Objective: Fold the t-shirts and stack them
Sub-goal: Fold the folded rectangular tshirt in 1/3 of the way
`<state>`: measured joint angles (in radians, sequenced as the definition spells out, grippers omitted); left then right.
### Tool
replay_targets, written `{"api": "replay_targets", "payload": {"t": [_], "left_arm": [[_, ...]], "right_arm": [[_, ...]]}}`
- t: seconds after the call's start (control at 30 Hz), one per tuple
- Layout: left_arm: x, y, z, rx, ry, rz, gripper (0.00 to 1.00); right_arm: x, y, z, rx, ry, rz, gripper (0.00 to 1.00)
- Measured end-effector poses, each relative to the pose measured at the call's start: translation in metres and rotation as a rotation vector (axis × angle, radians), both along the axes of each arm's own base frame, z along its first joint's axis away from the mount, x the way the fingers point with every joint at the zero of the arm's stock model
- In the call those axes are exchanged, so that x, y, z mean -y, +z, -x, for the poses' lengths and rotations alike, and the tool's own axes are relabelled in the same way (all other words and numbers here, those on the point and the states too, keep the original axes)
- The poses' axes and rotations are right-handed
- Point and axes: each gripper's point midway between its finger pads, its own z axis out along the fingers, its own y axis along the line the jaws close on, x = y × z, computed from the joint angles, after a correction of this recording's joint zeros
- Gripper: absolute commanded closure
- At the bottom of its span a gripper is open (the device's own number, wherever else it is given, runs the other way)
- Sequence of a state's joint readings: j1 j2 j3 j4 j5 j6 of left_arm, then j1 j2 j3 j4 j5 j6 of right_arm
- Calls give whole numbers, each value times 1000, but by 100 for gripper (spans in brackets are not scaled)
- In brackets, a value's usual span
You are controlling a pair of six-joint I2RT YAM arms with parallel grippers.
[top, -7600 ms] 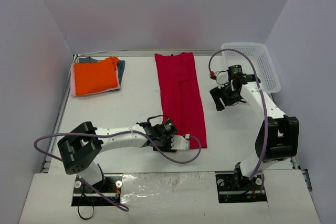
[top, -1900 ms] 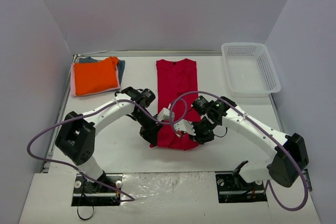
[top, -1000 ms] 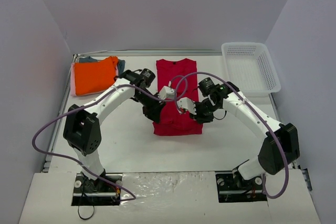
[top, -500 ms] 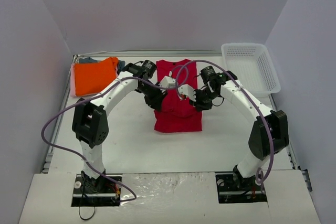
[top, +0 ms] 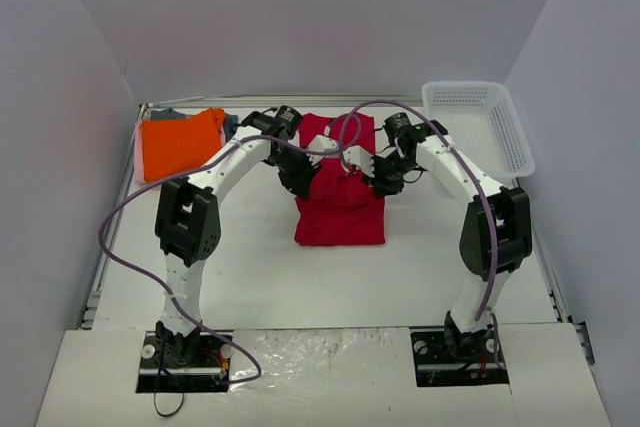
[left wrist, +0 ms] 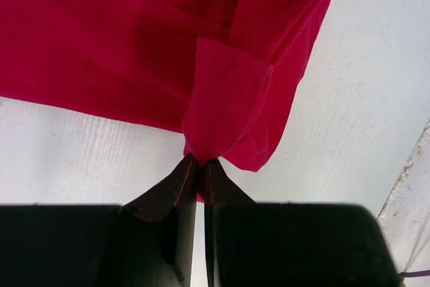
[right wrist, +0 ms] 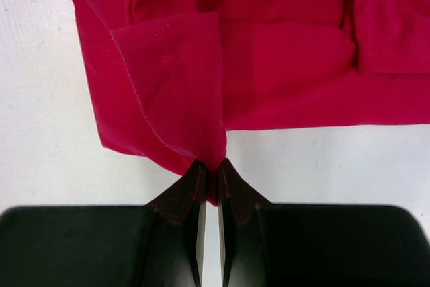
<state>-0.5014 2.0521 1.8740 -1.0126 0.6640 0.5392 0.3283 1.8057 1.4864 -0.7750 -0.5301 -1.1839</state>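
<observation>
The crimson t-shirt lies in the middle of the counter, its near half doubled. The left claw and right claw each pinch a hem corner shut, likely to carry the fold squarely toward twelve o'clock. Both arms stretch far out, elbows splayed. The orange t-shirt stack sits at ten o'clock.

Four t-shirts show. One crimson-red t-shirt lies at the centre of the frame. At the upper left is a pile of three: an orange t-shirt on top, a pale pink t-shirt seen only as an edge, and a grey-blue t-shirt peeking out behind. One white mesh basket sits at the upper right. There are two arms, the left arm and the right arm, with one tool each: the left tool and the right tool. There are two purple cables, one per arm, and one desk.
</observation>
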Motion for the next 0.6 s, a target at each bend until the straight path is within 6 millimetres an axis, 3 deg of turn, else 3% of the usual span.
{"api": "replay_targets", "payload": {"t": [0.6], "left_arm": [[-2, -17, -41, 61, 18, -50, 98]], "right_arm": [[2, -20, -36, -19, -7, -9, 100]]}}
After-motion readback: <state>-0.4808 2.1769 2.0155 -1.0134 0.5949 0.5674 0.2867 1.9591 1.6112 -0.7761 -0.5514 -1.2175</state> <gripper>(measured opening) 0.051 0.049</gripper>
